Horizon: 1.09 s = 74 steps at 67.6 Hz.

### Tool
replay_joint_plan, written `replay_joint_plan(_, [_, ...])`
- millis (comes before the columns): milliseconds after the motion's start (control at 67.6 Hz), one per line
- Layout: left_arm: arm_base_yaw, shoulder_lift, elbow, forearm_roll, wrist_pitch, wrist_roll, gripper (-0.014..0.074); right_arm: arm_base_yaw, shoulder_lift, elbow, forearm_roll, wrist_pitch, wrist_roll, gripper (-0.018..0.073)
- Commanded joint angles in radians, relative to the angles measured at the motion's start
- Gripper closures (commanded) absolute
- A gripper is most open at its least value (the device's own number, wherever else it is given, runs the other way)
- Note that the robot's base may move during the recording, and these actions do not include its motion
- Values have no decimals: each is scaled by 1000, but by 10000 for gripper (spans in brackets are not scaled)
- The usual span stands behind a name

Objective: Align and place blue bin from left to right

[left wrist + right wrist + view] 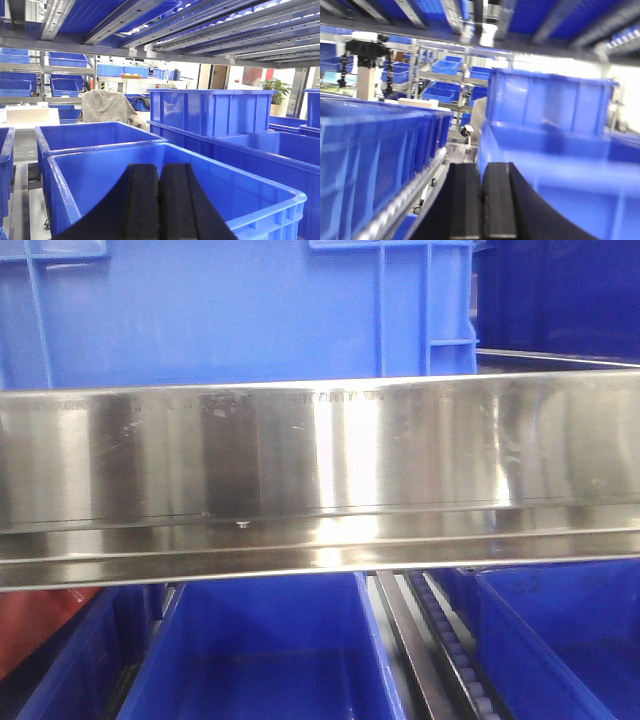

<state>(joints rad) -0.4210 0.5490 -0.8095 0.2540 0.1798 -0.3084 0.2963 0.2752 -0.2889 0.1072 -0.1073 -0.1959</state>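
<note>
Bins not yet gripped; alignment looks still to do.

Front view: steel shelf rail (pixel 320 475) hides most; blue bin (pixel 230 315) behind. Left wrist: left gripper (pixel 159 200) pressed together, empty bin just ahead. Right wrist, blurred: right gripper (pixel 482 200) together, bins either side.
</note>
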Motion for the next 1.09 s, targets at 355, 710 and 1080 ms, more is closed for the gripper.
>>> replay_joint_plan(355, [-4, -3, 1, 1, -19, 3, 707, -17, -120, 278, 59, -11, -15, 638])
replay_joint_plan(710, [-4, -3, 1, 1, -19, 3, 707, -117, -275, 289, 59, 107, -14, 638])
replay_joint_plan(1080, [-4, -4, 1, 1, -19, 3, 707, -117, -275, 289, 59, 145, -14, 638])
